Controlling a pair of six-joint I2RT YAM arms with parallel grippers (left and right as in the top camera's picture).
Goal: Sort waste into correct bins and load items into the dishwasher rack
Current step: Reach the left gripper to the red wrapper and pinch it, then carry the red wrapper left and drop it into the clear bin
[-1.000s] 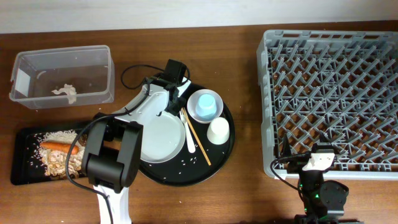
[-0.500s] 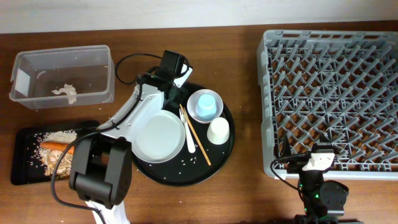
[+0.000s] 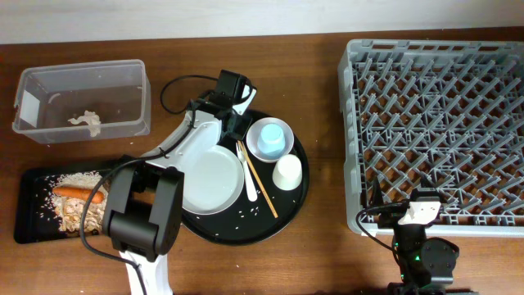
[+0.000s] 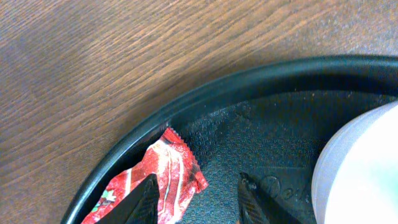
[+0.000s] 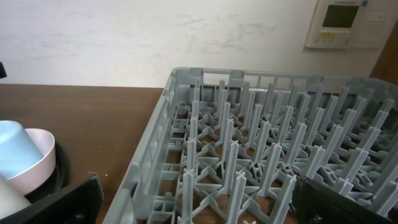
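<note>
- We've got a red wrapper with white streaks and a bit of green print at its lower end.
- The round tray is black with a fine pebbled texture.
- The table is warm brown with streaky wood grain.
- The rack looks plain grey all over to us.
- The cup is light blue and the plate plain white.
- We see a bright orange carrot, beige rice scraps and a black rectangular tray.

The brown wooden counter carries four things. At its far left stands a clear tub, and just nearer the robot lies a shallow black tray. A round black tray sits near the middle. The big grey rack fills the right side, well apart from the others.
</note>
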